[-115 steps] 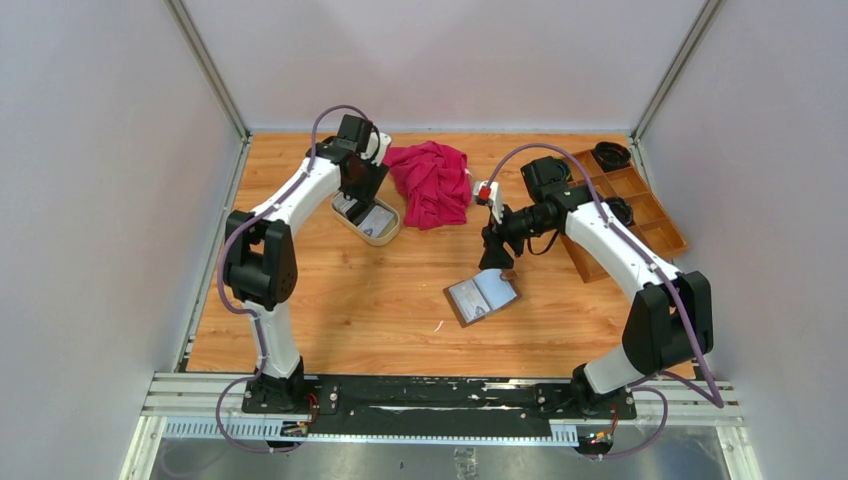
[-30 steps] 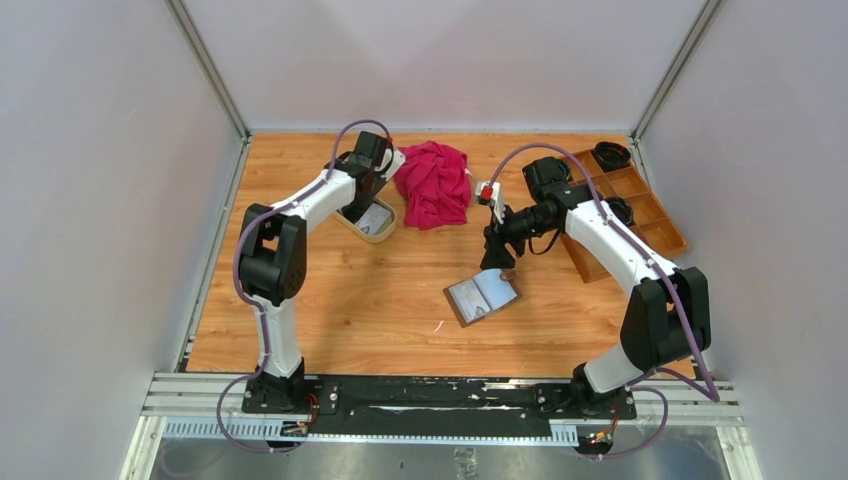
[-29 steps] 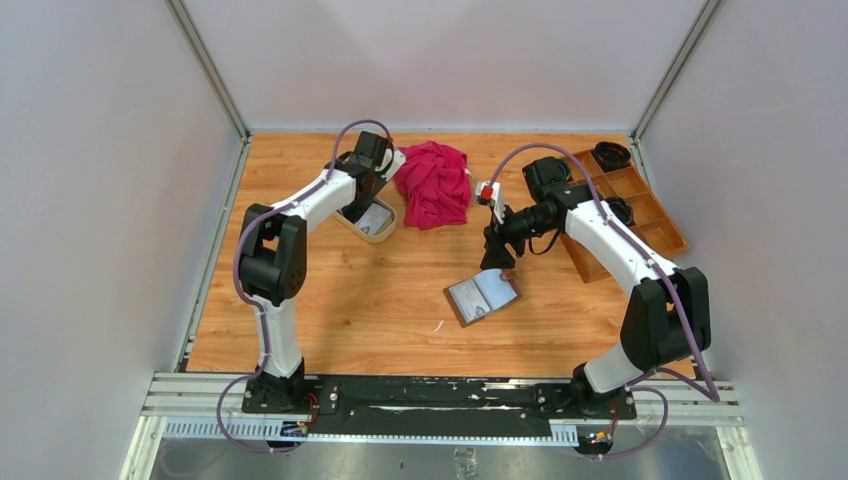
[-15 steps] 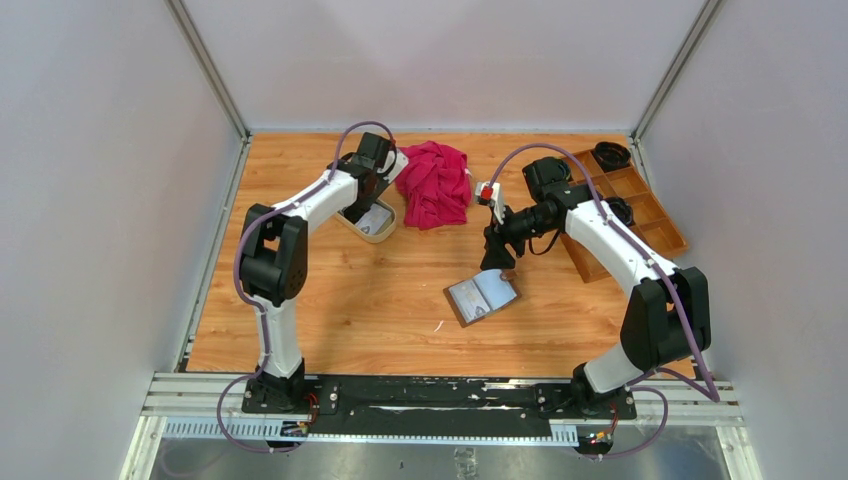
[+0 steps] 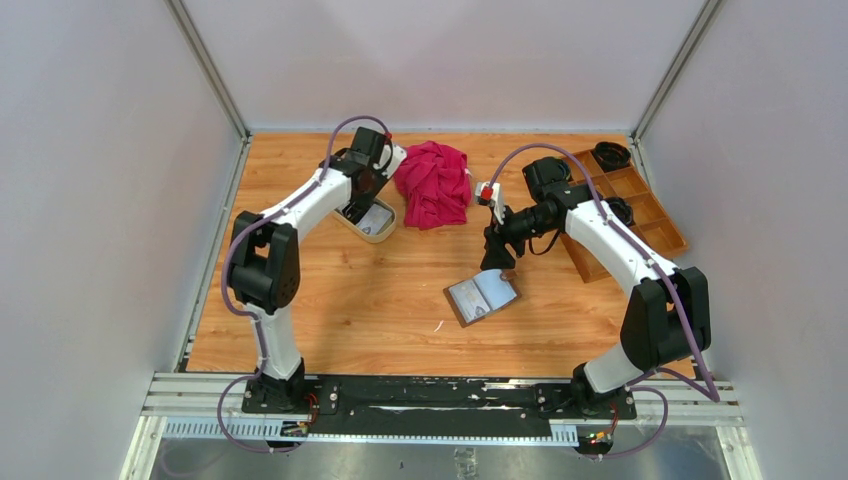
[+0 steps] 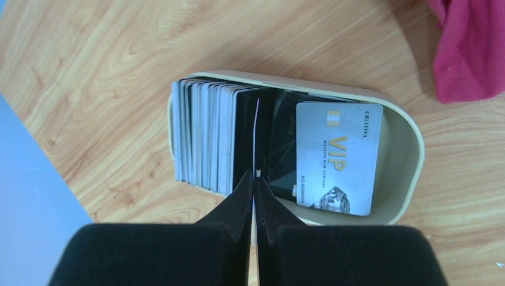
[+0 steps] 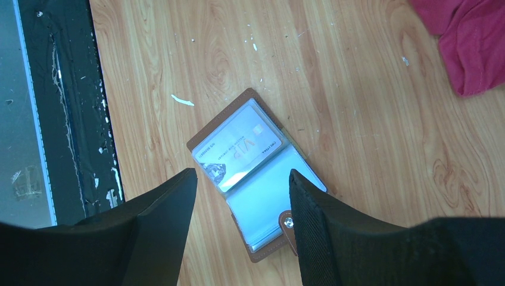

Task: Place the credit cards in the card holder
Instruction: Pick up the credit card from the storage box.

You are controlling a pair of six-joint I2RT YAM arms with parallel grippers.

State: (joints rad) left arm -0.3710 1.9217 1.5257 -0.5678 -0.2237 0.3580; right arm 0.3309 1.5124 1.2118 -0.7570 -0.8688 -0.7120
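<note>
table (image 5: 380,300): wood, smooth | credit cards (image 6: 336,158): glossy plastic | card holder (image 7: 256,173): leather, apparently

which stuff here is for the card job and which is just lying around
For the job: credit cards, card holder lying open, beige oval dish holding the cards.
Lying about: red cloth, wooden compartment tray.

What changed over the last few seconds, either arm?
Left gripper closed in the dish, apparently pinching one upright card; its arm shifted slightly. Right gripper open over the card holder, cloth and tray unchanged.
</note>
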